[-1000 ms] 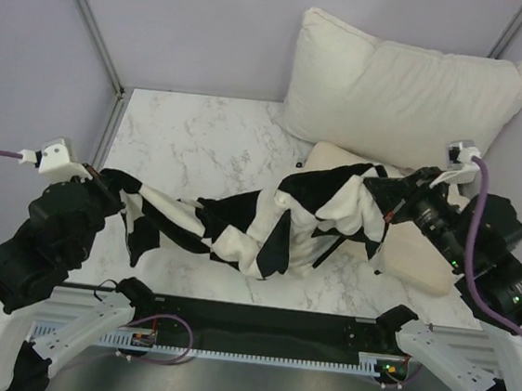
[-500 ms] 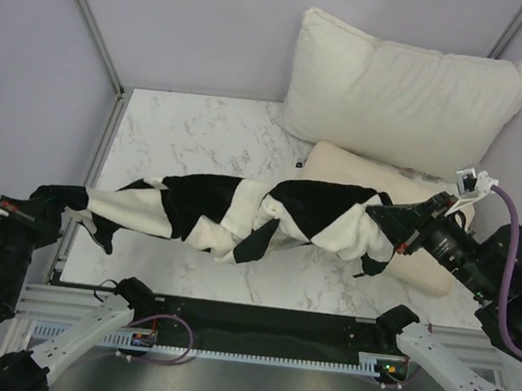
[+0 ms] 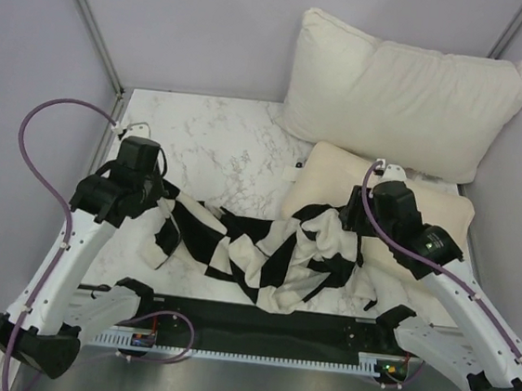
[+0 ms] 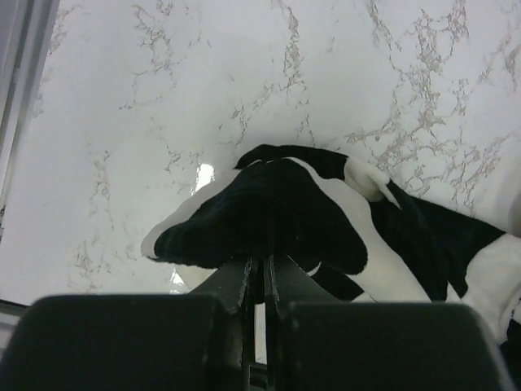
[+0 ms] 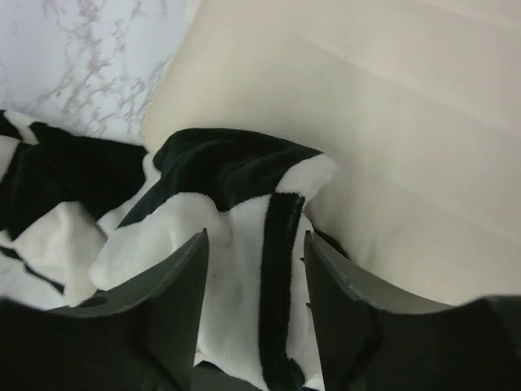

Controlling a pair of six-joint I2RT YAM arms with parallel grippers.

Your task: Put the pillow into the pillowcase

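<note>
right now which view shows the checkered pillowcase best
Top external: the whole crumpled pillowcase is in frame. Left wrist shows only the end that the left gripper pinches; right wrist shows only the end against the cream pillow.

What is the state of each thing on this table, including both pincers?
pillowcase, crumpled on the table, holding no pillow, its right end draped over the pillow's corner.
pillow, lying flat, outside the pillowcase.
large white pillow, propped at the back right, apart from both pincers.
left pincer, shut on the pillowcase's end.
right pincer, open, its jaws on either side of the cloth.
</note>
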